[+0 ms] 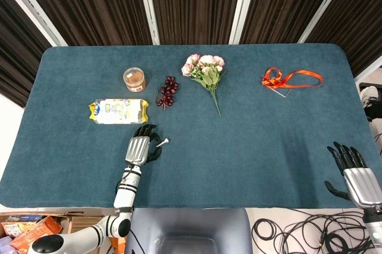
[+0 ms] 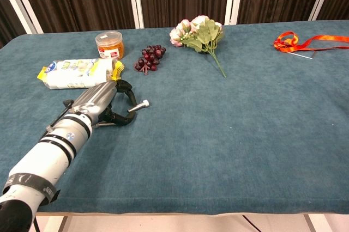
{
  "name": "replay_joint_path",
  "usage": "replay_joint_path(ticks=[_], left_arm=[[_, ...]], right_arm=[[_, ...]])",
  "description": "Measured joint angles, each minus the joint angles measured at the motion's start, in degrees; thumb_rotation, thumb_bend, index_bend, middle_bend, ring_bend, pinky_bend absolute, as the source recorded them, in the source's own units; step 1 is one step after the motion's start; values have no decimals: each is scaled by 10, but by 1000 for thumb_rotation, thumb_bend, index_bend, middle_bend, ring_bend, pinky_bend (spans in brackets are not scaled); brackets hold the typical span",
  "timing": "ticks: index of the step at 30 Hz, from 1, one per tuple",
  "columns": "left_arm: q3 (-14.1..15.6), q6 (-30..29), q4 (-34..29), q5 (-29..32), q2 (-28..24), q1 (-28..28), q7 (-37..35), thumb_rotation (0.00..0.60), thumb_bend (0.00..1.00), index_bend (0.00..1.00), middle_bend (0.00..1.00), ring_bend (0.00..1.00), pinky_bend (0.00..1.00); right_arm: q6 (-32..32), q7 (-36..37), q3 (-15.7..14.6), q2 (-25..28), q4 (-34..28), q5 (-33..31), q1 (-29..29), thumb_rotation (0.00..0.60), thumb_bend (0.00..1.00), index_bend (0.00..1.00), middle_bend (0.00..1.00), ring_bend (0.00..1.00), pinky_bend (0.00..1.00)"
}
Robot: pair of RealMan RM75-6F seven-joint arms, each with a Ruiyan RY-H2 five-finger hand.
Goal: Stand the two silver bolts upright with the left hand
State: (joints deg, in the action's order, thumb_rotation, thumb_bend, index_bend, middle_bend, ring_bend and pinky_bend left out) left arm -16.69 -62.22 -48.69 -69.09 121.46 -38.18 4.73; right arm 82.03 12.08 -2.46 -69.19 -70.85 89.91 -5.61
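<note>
One silver bolt (image 1: pixel 161 142) (image 2: pixel 139 105) lies on its side on the blue tablecloth, head pointing right. My left hand (image 1: pixel 138 146) (image 2: pixel 104 104) is low over the cloth just left of it. Its dark fingers (image 2: pixel 128 92) arch over the bolt's near end and the thumb sits below it, with no clear grip. The second bolt is hidden under this hand in the head view and partly visible in the chest view. My right hand (image 1: pixel 356 174) hovers with its fingers spread and holding nothing, off the table's front right corner; only the head view shows it.
A snack packet (image 1: pixel 118 111) (image 2: pixel 76 72) lies just behind the left hand. Further back are an orange-lidded jar (image 1: pixel 134 79), dark grapes (image 1: pixel 167 92), a flower bunch (image 1: pixel 205 71) and a red ribbon (image 1: pixel 290 79). The table's front edge (image 2: pixel 180 203) is close.
</note>
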Motion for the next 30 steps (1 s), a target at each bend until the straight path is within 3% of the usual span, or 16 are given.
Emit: replay_joint_path(ticks=[14, 30], left_arm=[[-4, -9, -6, -7, -3, -3, -3, 600, 391, 565, 192, 101, 135], [-17, -22, -86, 2, -41, -8, 59, 600, 390, 565, 194, 103, 135]], right_arm=[[-12, -3, 1, 1, -1, -2, -1, 600, 209, 0, 0, 0, 0], [-21, -9, 2, 1, -5, -2, -1, 600, 209, 0, 0, 0, 0]])
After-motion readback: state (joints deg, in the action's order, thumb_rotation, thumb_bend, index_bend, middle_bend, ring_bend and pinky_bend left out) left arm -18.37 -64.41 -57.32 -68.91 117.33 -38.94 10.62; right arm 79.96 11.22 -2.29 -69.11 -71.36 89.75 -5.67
